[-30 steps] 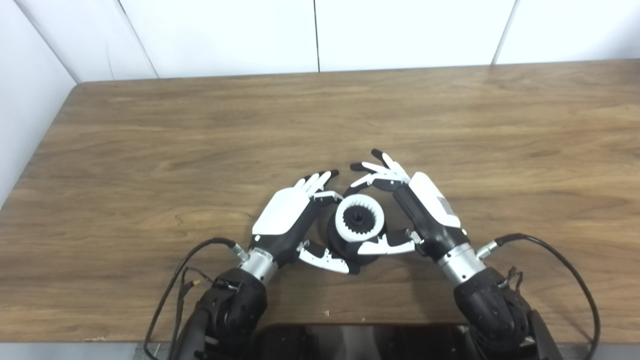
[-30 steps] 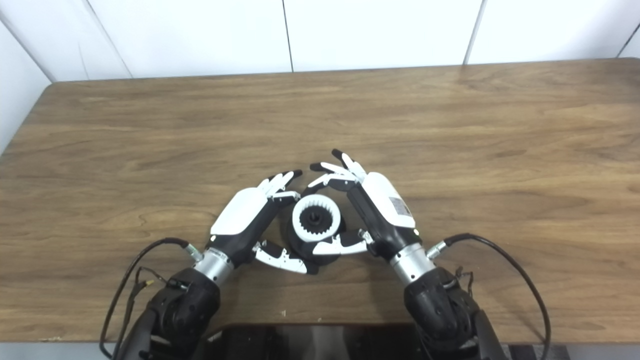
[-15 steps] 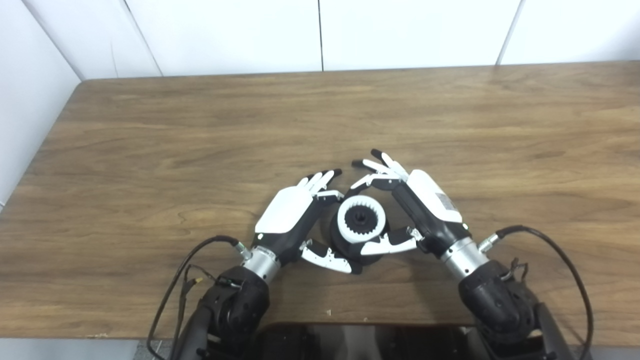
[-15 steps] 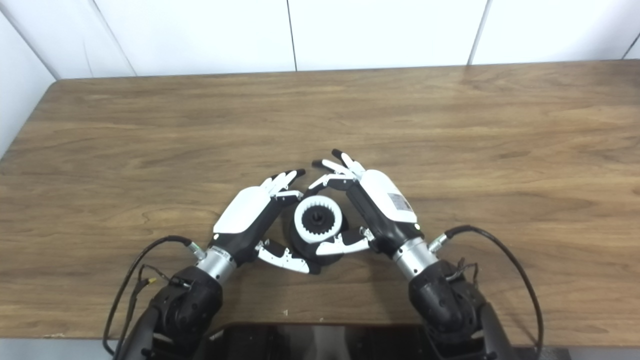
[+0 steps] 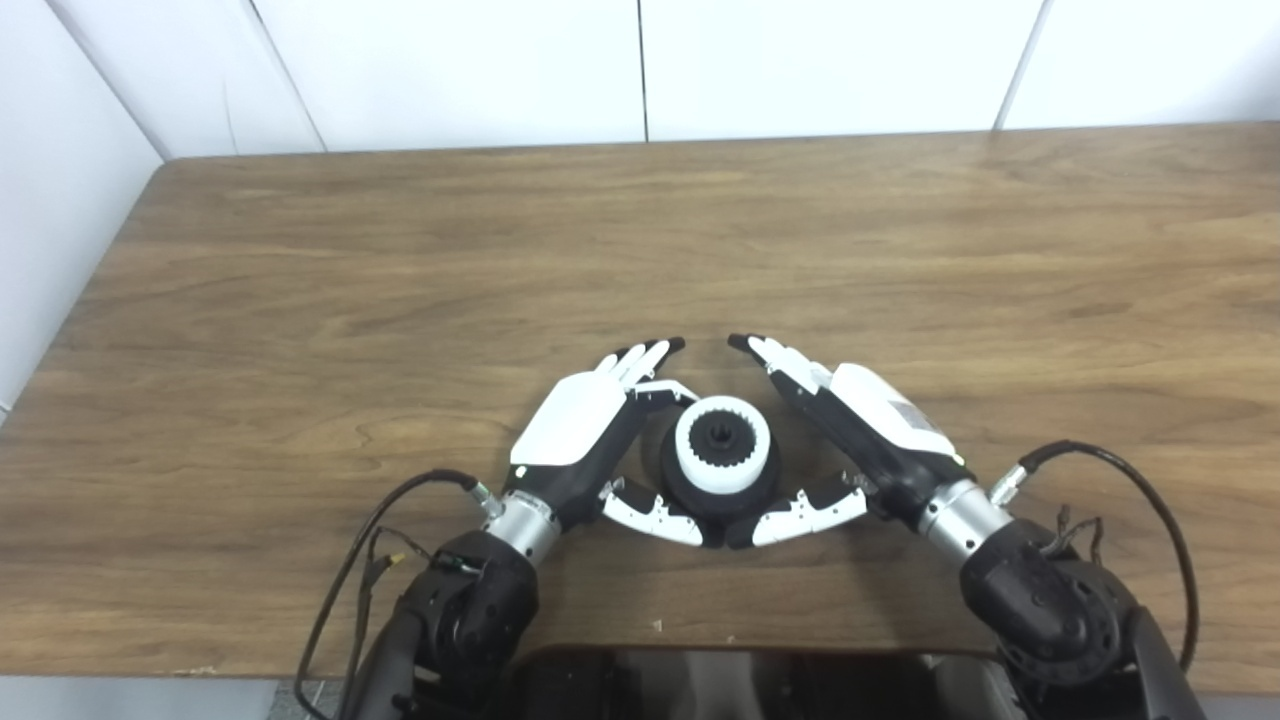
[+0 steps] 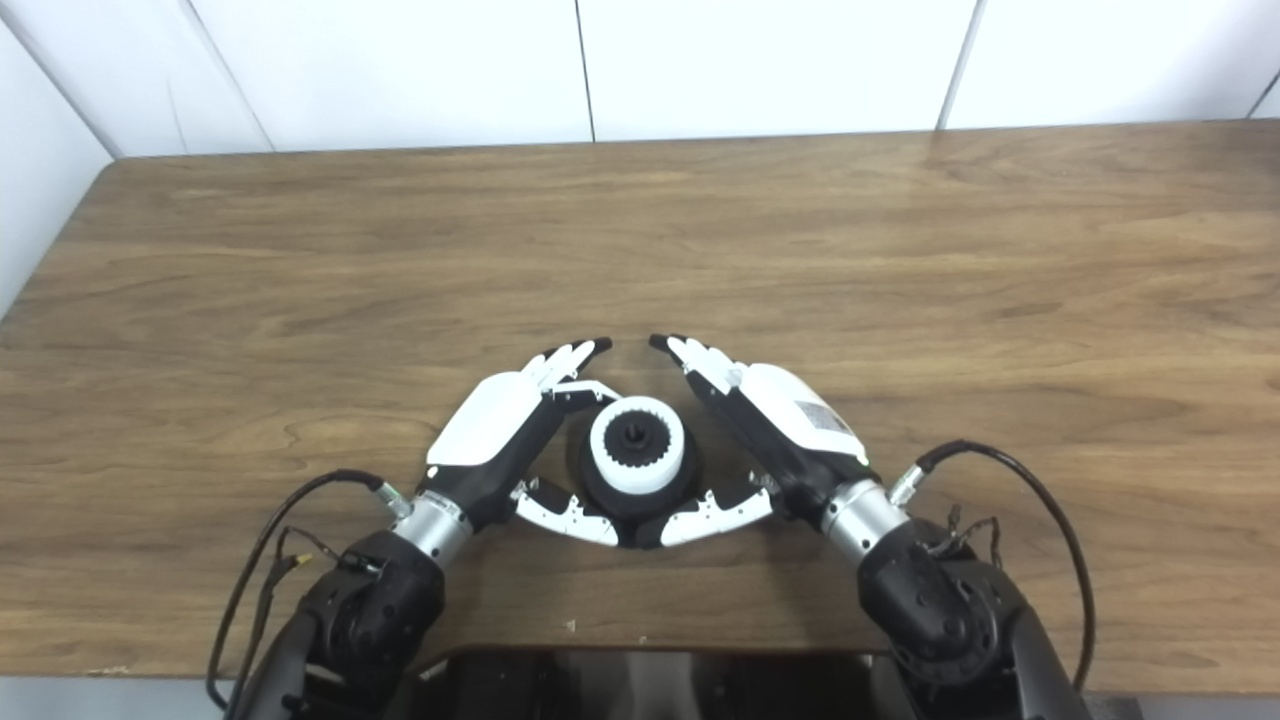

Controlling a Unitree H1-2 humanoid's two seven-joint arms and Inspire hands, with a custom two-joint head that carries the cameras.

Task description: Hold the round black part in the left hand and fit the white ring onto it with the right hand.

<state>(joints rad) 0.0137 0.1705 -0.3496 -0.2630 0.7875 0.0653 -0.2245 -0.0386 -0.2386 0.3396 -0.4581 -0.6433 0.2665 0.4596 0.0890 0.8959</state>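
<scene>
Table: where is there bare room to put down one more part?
The table is bare from the wall to the fingertips and on both sides of the arms. It is crowded only near the front edge, where left robot hand and right robot hand flank the black part.

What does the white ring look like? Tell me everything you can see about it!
The white ring is round, smooth on the outside, and looks like plastic. Little teeth run all around its inside edge, like a gear. It lies flat on top of the black part, with a dark hub showing through its hole. It sits between the left hand and the right hand. The right hand is open and not touching it; only the black part underneath touches it.
</scene>
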